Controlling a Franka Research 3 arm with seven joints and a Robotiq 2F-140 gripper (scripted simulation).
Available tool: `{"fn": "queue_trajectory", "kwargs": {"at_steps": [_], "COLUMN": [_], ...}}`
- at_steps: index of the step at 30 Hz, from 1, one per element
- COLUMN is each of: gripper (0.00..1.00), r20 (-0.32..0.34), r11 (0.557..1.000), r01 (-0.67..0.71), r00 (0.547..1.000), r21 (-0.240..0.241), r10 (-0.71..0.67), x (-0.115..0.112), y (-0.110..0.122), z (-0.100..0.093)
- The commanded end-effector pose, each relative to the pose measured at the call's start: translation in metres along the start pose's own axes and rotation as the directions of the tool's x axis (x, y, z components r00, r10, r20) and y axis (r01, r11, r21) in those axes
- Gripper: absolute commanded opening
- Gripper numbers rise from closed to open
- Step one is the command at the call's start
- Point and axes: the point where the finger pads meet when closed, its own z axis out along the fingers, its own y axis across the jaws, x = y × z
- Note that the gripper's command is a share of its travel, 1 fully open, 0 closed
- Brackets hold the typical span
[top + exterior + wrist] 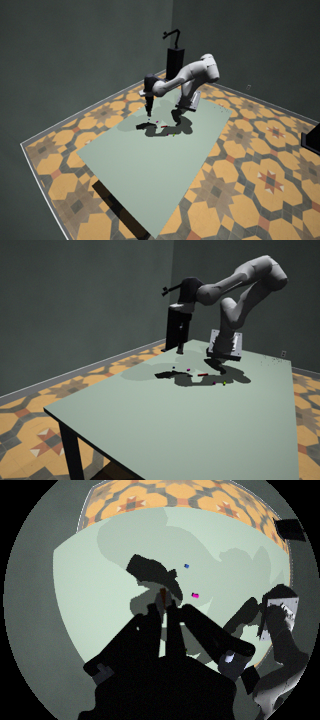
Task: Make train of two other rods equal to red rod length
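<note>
Red rod [202,374], one only, lies flat on the pale green table [155,420] just below frame centre. Right of it and lower lies one lime rod [224,382]. Two magenta rods [188,369] [214,382] and one blue rod [173,367] lie nearby. Upper left, the gripper [180,352] hangs pinching one small orange rod [163,595].

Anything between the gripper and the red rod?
Only flat things: the blue rod and magenta rod lie on the table between the raised gripper, shut on an orange rod, and the red rod. Nothing upright shows.
</note>
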Motion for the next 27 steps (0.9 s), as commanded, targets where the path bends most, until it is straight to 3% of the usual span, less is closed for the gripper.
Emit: {"fn": "queue_trajectory", "kwargs": {"at_steps": [1, 13, 27], "gripper": [0.03, 0.03, 0.03], "r20": [0.006, 0.004, 0.002], "r11": [0.986, 0.944, 0.828], "r01": [-0.166, -0.329, -0.561], "r00": [0.986, 0.944, 0.828], "r21": [-0.007, -0.008, -0.01], "r10": [0.166, 0.329, 0.561], "x": [-0.0043, -0.0068, -0.0107], "y": [-0.0013, -0.0025, -0.0042], "z": [0.0, -0.0001, 0.0003]}}
